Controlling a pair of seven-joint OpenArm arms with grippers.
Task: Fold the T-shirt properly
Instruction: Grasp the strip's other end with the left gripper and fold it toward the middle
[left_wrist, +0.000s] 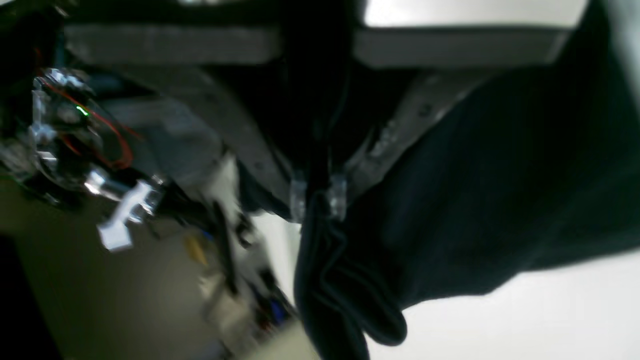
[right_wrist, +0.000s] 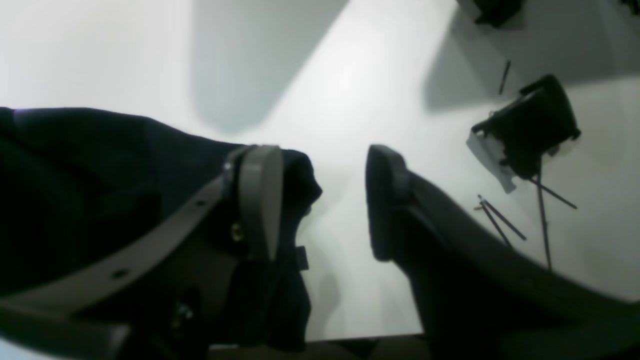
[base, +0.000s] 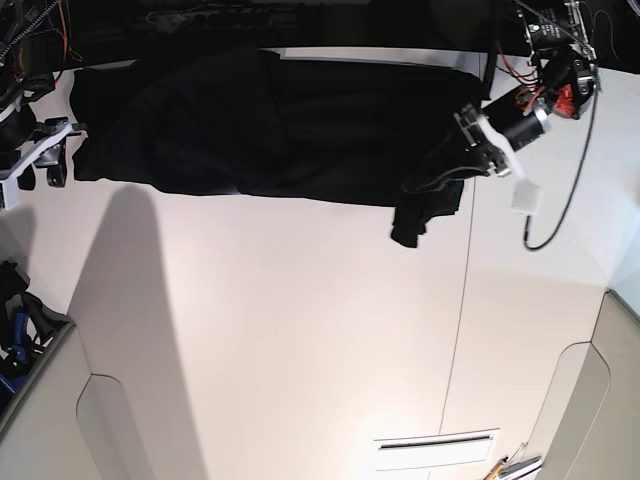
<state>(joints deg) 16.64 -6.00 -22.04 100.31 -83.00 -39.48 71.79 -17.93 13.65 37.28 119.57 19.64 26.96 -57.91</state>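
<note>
The black T-shirt lies spread across the far part of the white table, plain side showing; no print is visible. My left gripper is shut on a bunched fold of the shirt, which hangs below the fingertips. In the base view this gripper holds the shirt's right end, with a corner drooping beneath. My right gripper is open over the bare table; the shirt lies against and behind its left finger. In the base view it sits at the shirt's left end.
A black part and several thin rods lie on the table right of the right gripper. A white tag hangs on a cable by the left arm. A slot and pens sit at the near edge.
</note>
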